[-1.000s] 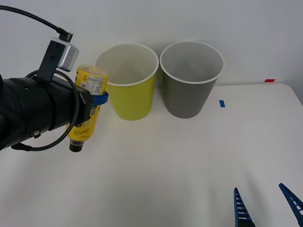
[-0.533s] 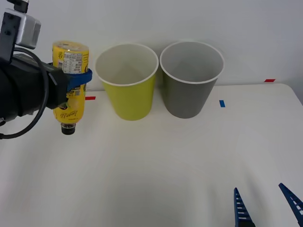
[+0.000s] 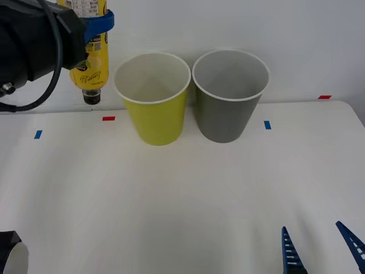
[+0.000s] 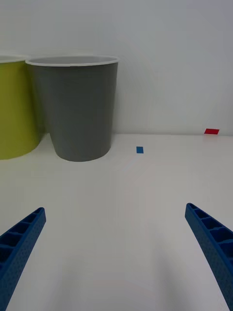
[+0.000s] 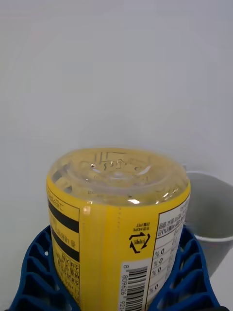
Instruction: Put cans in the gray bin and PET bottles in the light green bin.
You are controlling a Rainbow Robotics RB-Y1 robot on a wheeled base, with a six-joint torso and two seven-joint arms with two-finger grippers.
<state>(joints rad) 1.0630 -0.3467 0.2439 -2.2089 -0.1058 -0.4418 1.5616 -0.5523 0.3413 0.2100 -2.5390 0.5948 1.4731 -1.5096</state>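
Note:
My left gripper (image 3: 94,25) is shut on the yellow PET bottle (image 3: 91,54), held cap down high at the back left, left of and above the light green bin (image 3: 154,105). In the left wrist view the bottle's base (image 5: 116,218) faces the camera between the blue fingers (image 5: 36,272). The gray bin (image 3: 228,103) stands right of the green one, touching or nearly so; in the right wrist view the gray bin (image 4: 77,112) is ahead with the green bin (image 4: 14,112) beside it. My right gripper (image 3: 322,248) stands open low at the front right, also seen as the right gripper (image 4: 116,252), holding nothing.
Small red (image 3: 108,119) and blue (image 3: 267,125) tape marks dot the white table (image 3: 182,194) near the bins. A white wall rises right behind the bins. A dark part of the robot (image 3: 11,251) shows at the front left corner.
My left gripper has lifted the bottle up, from beside the green bin's wall to above rim height. The right arm has not moved.

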